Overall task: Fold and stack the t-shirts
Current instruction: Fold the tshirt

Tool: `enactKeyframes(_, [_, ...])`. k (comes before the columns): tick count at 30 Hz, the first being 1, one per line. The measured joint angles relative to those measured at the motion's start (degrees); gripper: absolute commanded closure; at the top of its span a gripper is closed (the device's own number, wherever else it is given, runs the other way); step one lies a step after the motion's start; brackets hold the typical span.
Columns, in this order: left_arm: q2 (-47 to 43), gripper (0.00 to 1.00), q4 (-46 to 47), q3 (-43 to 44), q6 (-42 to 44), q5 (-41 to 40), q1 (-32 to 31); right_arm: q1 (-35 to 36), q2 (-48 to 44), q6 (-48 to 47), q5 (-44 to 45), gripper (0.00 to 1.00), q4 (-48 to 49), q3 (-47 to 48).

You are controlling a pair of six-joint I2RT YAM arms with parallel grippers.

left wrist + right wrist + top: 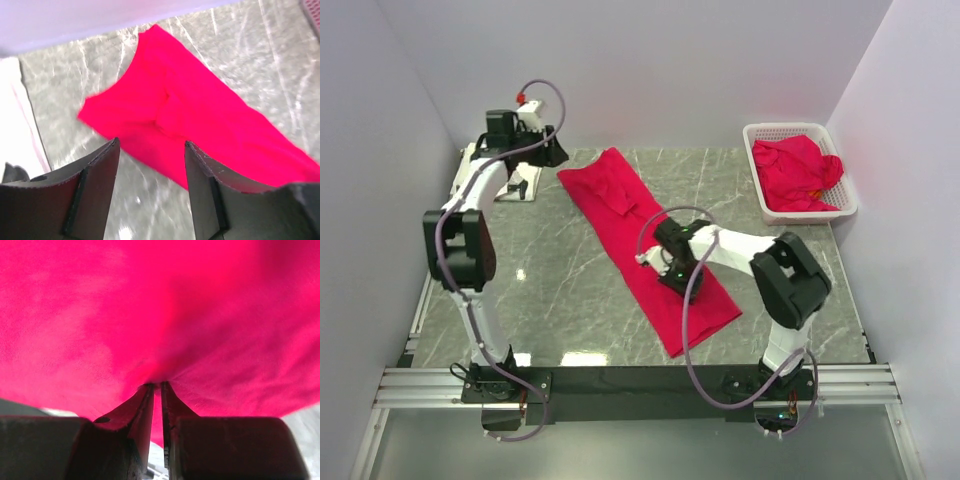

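Note:
A red t-shirt [645, 250], folded into a long strip, lies diagonally on the marble table from back left to front right. My right gripper [664, 262] is down near its front end, shut on a pinch of the red cloth [150, 315], its jaws almost touching [156, 385]. My left gripper [550, 150] is open and empty above the table, just left of the shirt's collar end [170, 105]; its fingertips [152, 145] frame that end. A white cloth with black marks [520, 185], apparently the white t-shirt, lies under the left arm. More red t-shirts [798, 172] are heaped in the basket.
The white plastic lattice basket [790, 129] stands at the back right corner against the right wall. Grey walls close in the table on three sides. A metal rail [640, 385] with the arm bases runs along the near edge.

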Motion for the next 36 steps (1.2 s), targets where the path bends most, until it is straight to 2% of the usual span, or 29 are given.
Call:
enactKeyframes(4, [-6.4, 0.42, -0.4, -8.0, -0.9, 1.7, 1.4, 6.0, 5.1, 1.8, -4.0, 0.81, -3.5, 6.1])
enactKeyframes(8, [-8.8, 0.48, -2.1, -14.2, -0.8, 2.3, 1.0, 14.3, 11.8, 4.7, -9.9, 0.77, -5.4, 15.5])
enactKeyframes(11, [-8.2, 0.54, -5.0, -15.8, -0.8, 2.7, 0.5, 19.1, 15.8, 6.7, -14.3, 0.66, -4.4, 21.9])
enactKeyframes(12, [-7.5, 0.55, -5.6, -15.8, -0.8, 2.8, 0.3, 20.1, 16.5, 7.2, -15.7, 0.58, -3.8, 23.3])
enactKeyframes(15, [-3.8, 0.57, -7.5, -13.3, -0.8, 3.1, -0.9, 20.7, 17.0, 7.5, -18.6, 0.51, -2.3, 24.9])
enactKeyframes(21, [7.3, 0.60, -9.3, -4.0, -1.3, 2.6, -6.2, 16.5, 11.8, 7.3, -20.5, 0.51, -0.8, 21.4])
enactKeyframes(27, [14.9, 0.61, -10.1, 2.8, -2.5, 1.6, -9.4, 7.3, 1.8, 7.1, -22.7, 0.47, 0.4, 12.8])
enactKeyframes(32, [20.2, 0.62, -11.0, 9.6, -4.5, 1.4, -10.0, -1.4, -0.5, 6.4, -21.6, 0.46, 1.1, 9.6])
enactKeyframes(36, [25.1, 0.56, -10.4, 17.3, -6.6, 2.5, -10.0, -4.1, -0.6, 5.7, -19.3, 0.46, 1.5, 9.3])
